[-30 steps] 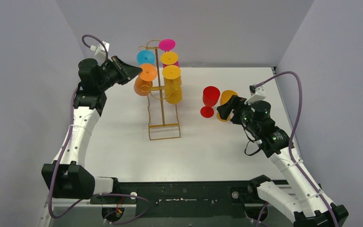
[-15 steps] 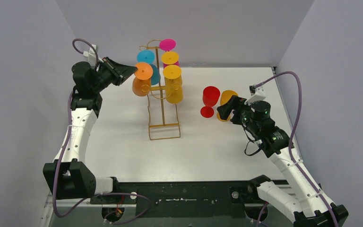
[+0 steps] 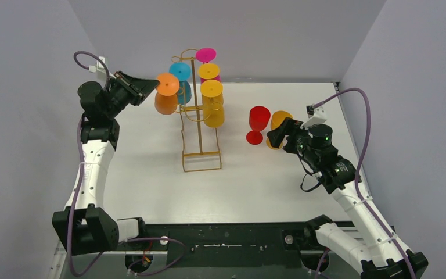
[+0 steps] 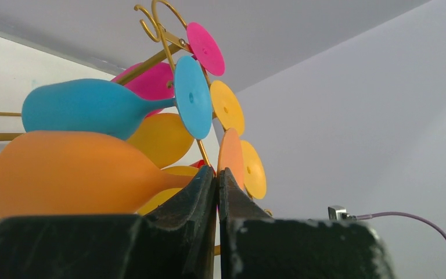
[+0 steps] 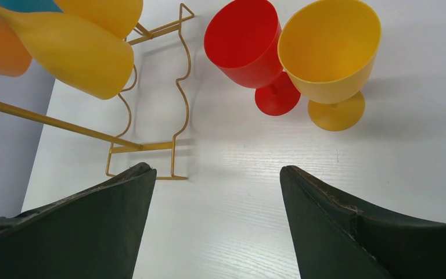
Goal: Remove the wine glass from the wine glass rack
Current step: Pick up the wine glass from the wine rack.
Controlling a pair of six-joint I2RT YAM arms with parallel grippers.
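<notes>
Above table (image 3: 151,151), wrist views show left fingers (image 4: 190,200) pinching orange glass (image 4: 69,174), right fingers (image 5: 93,226) spread.

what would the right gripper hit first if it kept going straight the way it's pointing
Probably the red glass, standing just ahead of the open right gripper. The yellow glass sits beside it, off that line. Depth is unclear.

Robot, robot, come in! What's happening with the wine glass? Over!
Left gripper shut on stem of orange wine glass. Glass upside down, left of rack; blue glass close beside. Right gripper open, empty.
</notes>
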